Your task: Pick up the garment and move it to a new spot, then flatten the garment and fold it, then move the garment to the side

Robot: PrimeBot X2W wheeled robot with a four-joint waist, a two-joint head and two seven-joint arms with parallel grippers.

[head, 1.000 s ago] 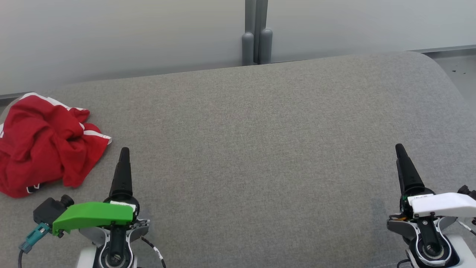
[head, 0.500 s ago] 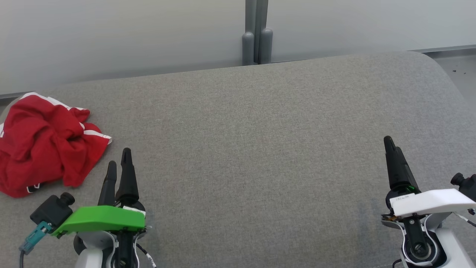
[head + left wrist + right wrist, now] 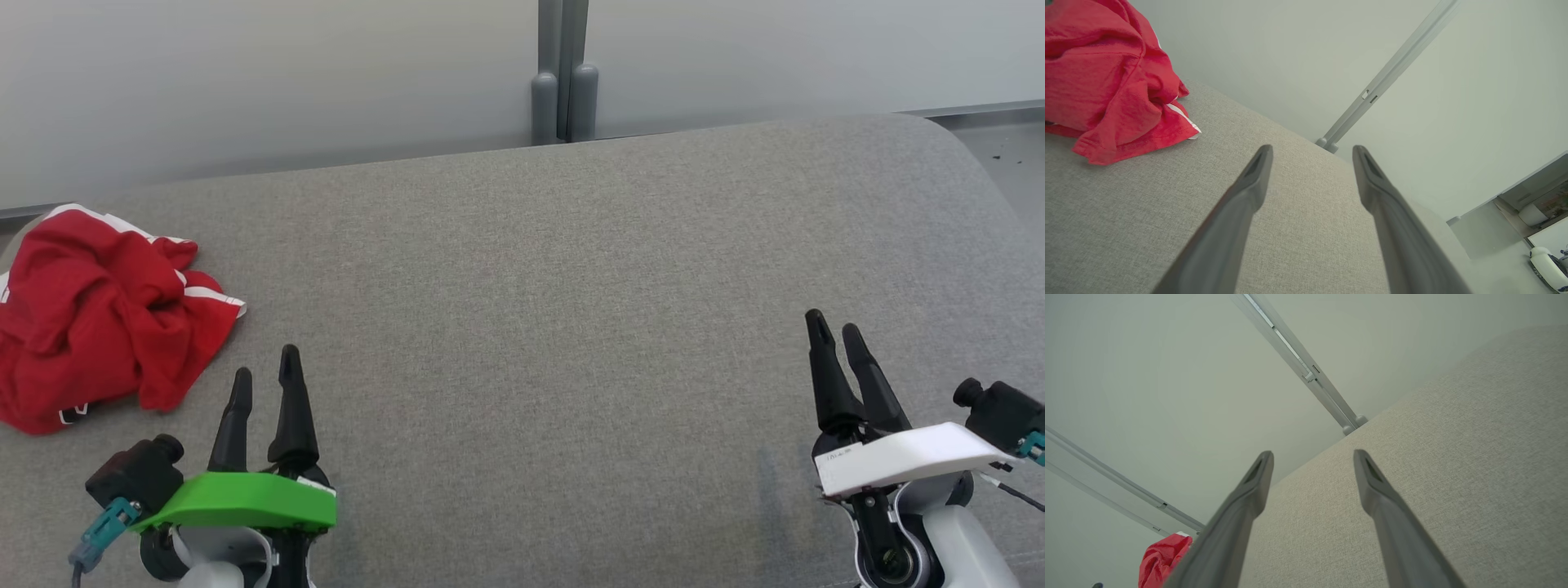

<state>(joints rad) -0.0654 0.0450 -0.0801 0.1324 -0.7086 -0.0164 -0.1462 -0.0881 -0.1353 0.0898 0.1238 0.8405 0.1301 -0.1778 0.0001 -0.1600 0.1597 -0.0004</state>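
Grey padded surface [image 3: 571, 269] with one crumpled red garment [image 3: 98, 318], left gripper [image 3: 264, 364] and right gripper [image 3: 833, 324] both spread, empty.

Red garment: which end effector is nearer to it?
Left. The left end effector sits close beside the red garment; the right end effector is far to its right.

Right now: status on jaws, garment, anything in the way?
Left gripper, right gripper: jaws open, empty. Red garment crumpled at left edge of grey surface, untouched. Nothing between it and left gripper.
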